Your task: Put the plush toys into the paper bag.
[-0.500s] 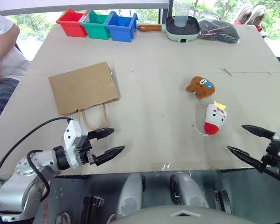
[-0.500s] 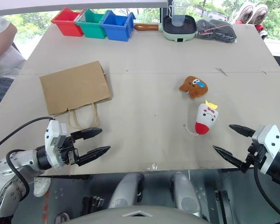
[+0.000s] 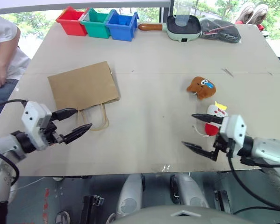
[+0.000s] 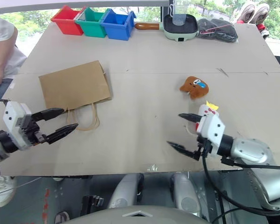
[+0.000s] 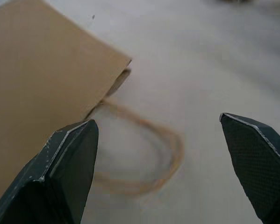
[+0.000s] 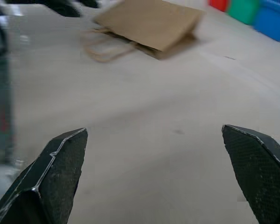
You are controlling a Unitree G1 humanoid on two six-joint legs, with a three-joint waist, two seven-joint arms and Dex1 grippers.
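Note:
The paper bag (image 3: pixel 83 87) lies flat on the table's left half, its looped handles (image 3: pixel 96 119) pointing toward me. My left gripper (image 3: pixel 84 118) is open just left of the handles, above the table. The left wrist view looks between its fingers at the bag (image 5: pixel 37 70) and handles (image 5: pixel 147 161). The brown plush toy (image 3: pixel 201 87) rests on the right half. Nearer me lies the white-and-red plush toy (image 3: pixel 216 111), partly hidden behind my right hand. My right gripper (image 3: pixel 188 129) is open and empty, just left of that toy, pointing across toward the bag (image 6: pixel 151 21).
Red (image 3: pixel 71 22), green (image 3: pixel 96 24) and blue (image 3: pixel 122 25) bins stand at the back left. A pan (image 3: pixel 182 27) holding a cup and a black bundle (image 3: pixel 219 31) sit at the back. A person (image 3: pixel 2 51) sits at the left edge.
My left gripper has moved left and farther from me, up to the bag's handles. My right gripper has swung in from the right edge to beside the white-and-red toy. Both stayed open.

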